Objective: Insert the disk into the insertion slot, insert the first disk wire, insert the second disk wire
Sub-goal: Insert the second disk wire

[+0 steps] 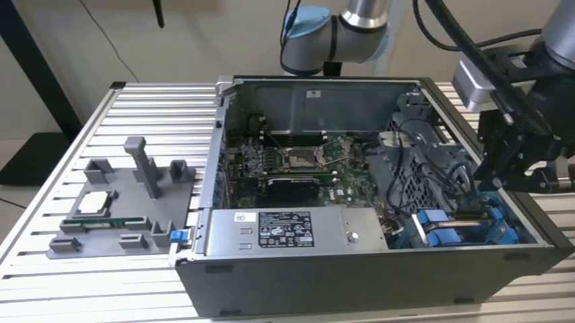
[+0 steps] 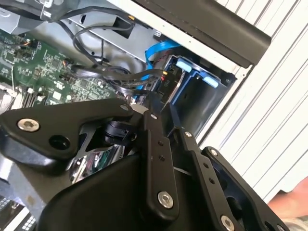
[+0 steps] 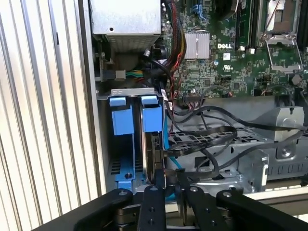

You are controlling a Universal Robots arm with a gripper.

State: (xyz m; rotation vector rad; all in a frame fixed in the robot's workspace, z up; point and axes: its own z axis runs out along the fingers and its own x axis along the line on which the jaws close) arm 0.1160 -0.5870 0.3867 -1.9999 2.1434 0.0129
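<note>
**A:** What does the exterior view give you?

**B:** An open dark grey computer tower case (image 1: 359, 269) lies on its side on a ribbed aluminium table (image 1: 54, 289). The black robot gripper (image 1: 512, 171) hangs over the case's corner at the exterior view's right. Under it sit bright blue plastic carrier fronts (image 1: 438, 229), just beside the labelled silver power supply box (image 1: 287, 232). Well apart, at the exterior view's left, stands a grey moulded parts fixture (image 1: 126, 208).

**A:** And the second wrist view?

**B:** The gripper (image 2: 163, 122) is low over the same corner. Black cables (image 2: 110, 72) loop across the green motherboard (image 2: 29, 62) towards the blue fronts. The hand is apart, not clamped on anything.

**A:** Does the first wrist view show the disk?

**B:** Yes. The silver-grey rectangular hard drive (image 3: 155, 154) stands on edge, so it reads as a thin metallic slab in its blue frame, with a blue tab at the far end. It sits inside the grey metal drive bay (image 3: 130, 91), right beside a second blue-fronted carrier (image 3: 120, 120). The gripper (image 3: 172, 185) is at the drive's near end, and a dark cable runs up to the drive's side. The label face is turned away.
</note>
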